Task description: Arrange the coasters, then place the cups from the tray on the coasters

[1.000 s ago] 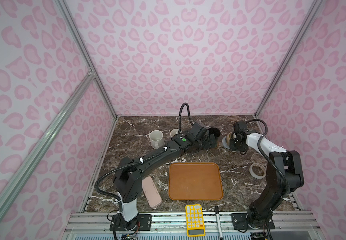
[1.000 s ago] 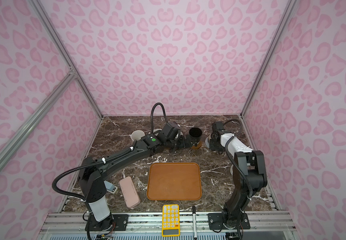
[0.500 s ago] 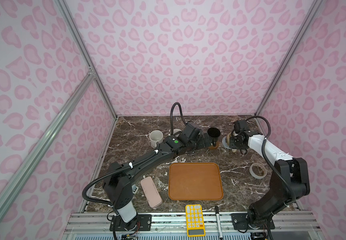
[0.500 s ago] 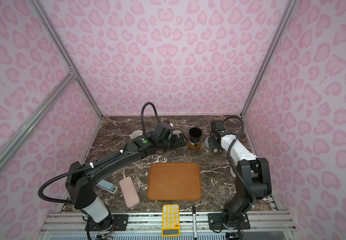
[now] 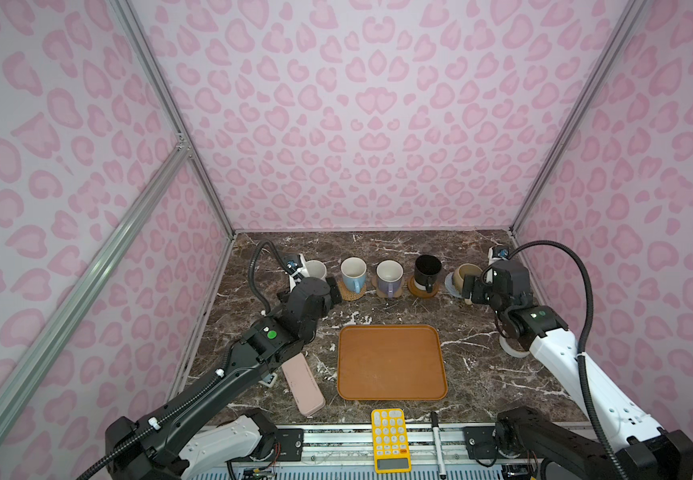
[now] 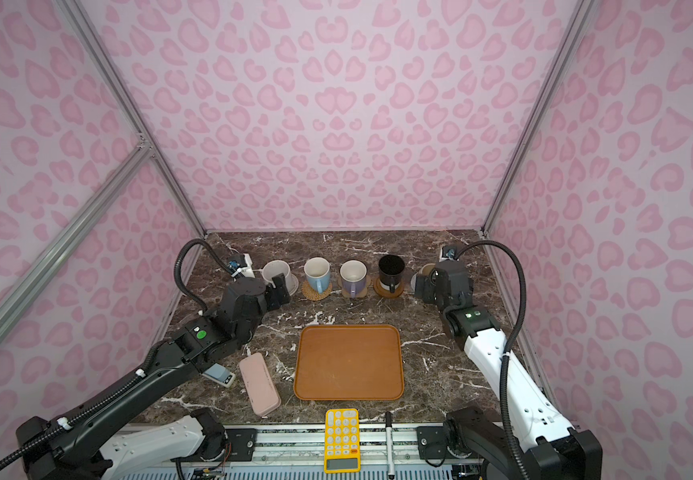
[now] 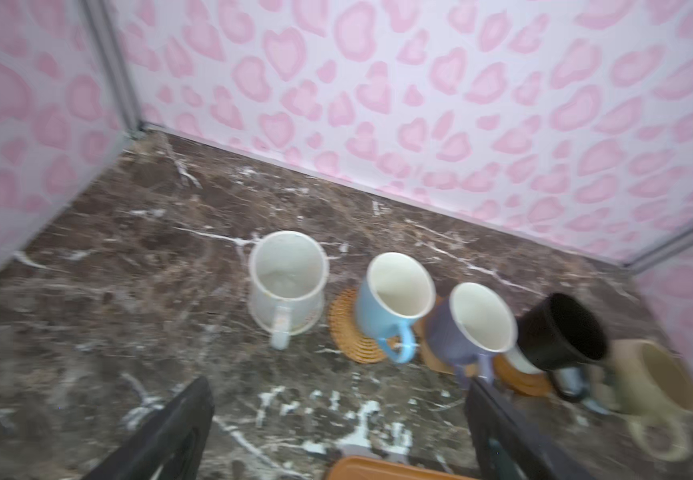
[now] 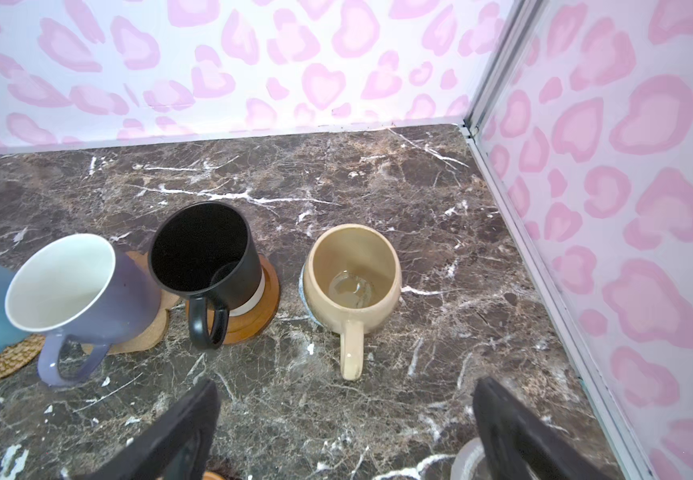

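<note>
Marble table (image 5: pixel 482 365) inside the pink-patterned booth, and I start at my right gripper (image 8: pixel 345 399). Its jaws now stand wide apart and empty, where a second ago they were only partly open at the cream mug (image 8: pixel 353 274) at the right end of the row. That mug stands upright and free just ahead of the fingers, handle toward them, on the grey-blue coaster (image 5: pixel 448 284), of which only an edge shows. My left gripper (image 7: pixel 336 390) is likewise spread with nothing in it. It has swung from beside the black mug (image 8: pixel 207 249) to the left of both top views, in front of the white mug (image 7: pixel 286 274). Outward along the row, the black mug sits on the brown disc (image 8: pixel 261 316), the lavender mug (image 8: pixel 83 286) on the cork mat (image 8: pixel 149 332), the blue mug (image 7: pixel 390 299) on the rattan mat (image 7: pixel 349 332), and the white mug on its white mat (image 7: pixel 311 322). Below them, at the centre of both top views, the tray (image 5: pixel 390 361) lies bare. I judge that release was the last placement. Five mugs stand on five coasters, so both arms need only back away without clipping a handle.
</note>
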